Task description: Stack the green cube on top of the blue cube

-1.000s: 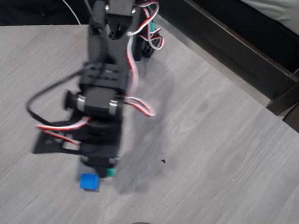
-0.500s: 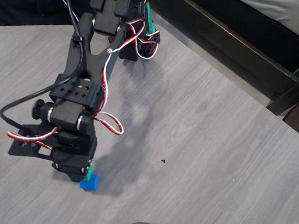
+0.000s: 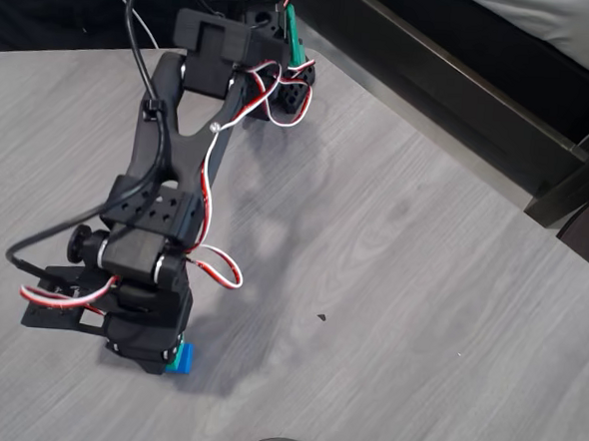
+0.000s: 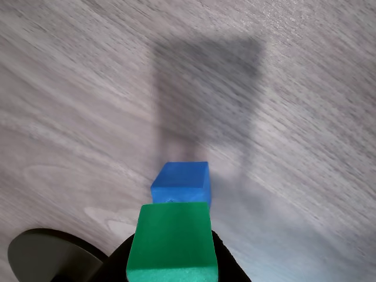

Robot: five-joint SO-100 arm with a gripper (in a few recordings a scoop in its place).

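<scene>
Green cube [image 4: 171, 239], wrist view: held between the dark fingers of the gripper [image 4: 170, 258] at the near edge of the picture, its broad top face turned to the camera; the fingers are closed against its two sides; the cube is raised off the table [image 4: 305, 117]. Blue cube [image 4: 181, 183]: resting on the table just beyond the green cube, partly covered by its far edge and offset slightly right; whether the two cubes touch cannot be told. A dark rectangular shadow lies on the grey wood-grain surface beyond the blue cube; a dark round object [image 4: 50, 255] sits at the near left corner. Overhead view: black arm [image 3: 166, 193] with red and white wiring reaches from the far edge toward the near left; the blue cube [image 3: 181, 357] shows just right of the gripper [image 3: 152, 347].
</scene>
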